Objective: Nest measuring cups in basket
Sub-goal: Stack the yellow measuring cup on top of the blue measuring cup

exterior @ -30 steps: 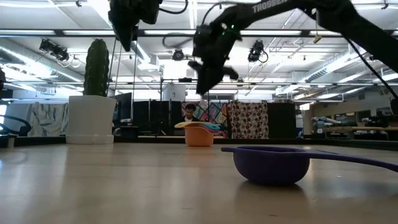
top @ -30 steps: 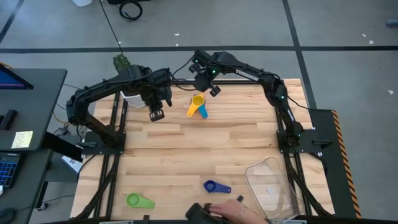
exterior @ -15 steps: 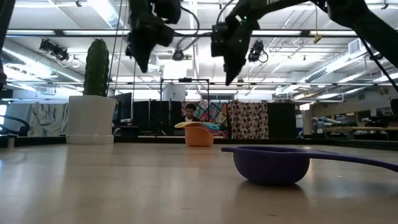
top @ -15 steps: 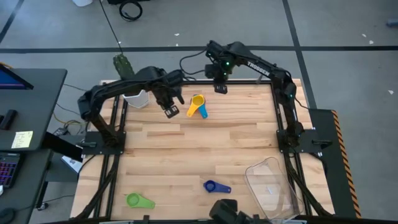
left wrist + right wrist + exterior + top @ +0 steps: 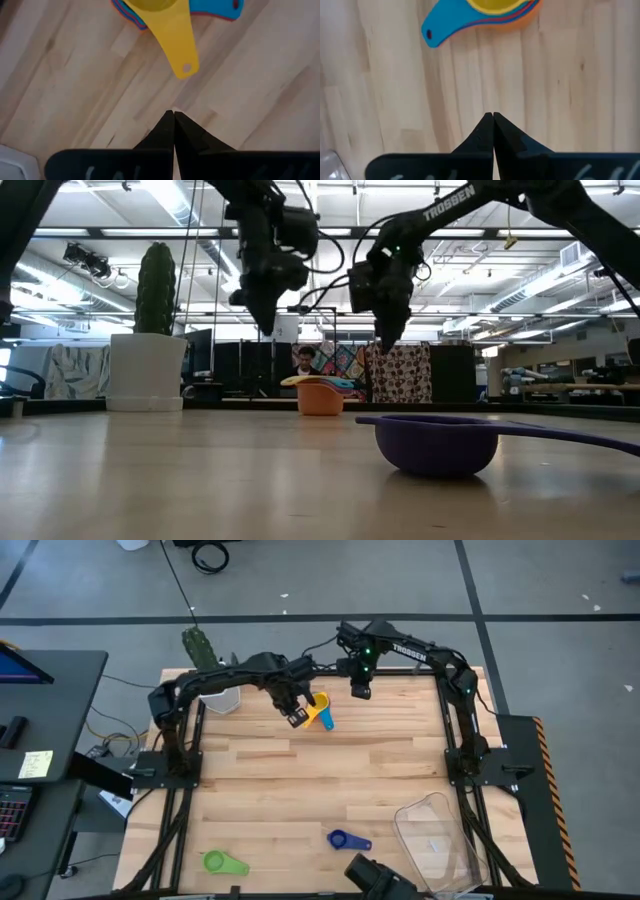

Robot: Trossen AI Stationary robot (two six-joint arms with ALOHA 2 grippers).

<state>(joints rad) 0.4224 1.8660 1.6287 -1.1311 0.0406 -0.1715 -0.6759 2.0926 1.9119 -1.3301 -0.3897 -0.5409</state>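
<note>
A nested stack of cups (image 5: 318, 710) stands on its orange base at the table's far middle, with the yellow cup on top (image 5: 177, 45) and a light blue handle (image 5: 445, 27) sticking out. The dark blue cup (image 5: 347, 839) and the green cup (image 5: 224, 862) sit alone on the wood near the near edge. The clear basket (image 5: 437, 840) stands at the near right. My left gripper (image 5: 296, 718) hangs shut just left of the stack. My right gripper (image 5: 358, 690) hangs shut to the stack's far right. In the low view both the left gripper (image 5: 265, 325) and the right gripper (image 5: 390, 345) are above the stack.
A white pot (image 5: 222, 698) with a cactus (image 5: 155, 280) stands at the far left corner, close behind my left arm. A dark object (image 5: 370, 880) sits at the near edge, between the dark blue cup and the basket. Bare wood lies across the table's middle.
My left gripper has swung toward the table's right and come down, ending beside the stack. My right gripper has moved toward the right and lowered a little. A person's hand at the near edge has withdrawn. The cups and the basket have stayed put.
</note>
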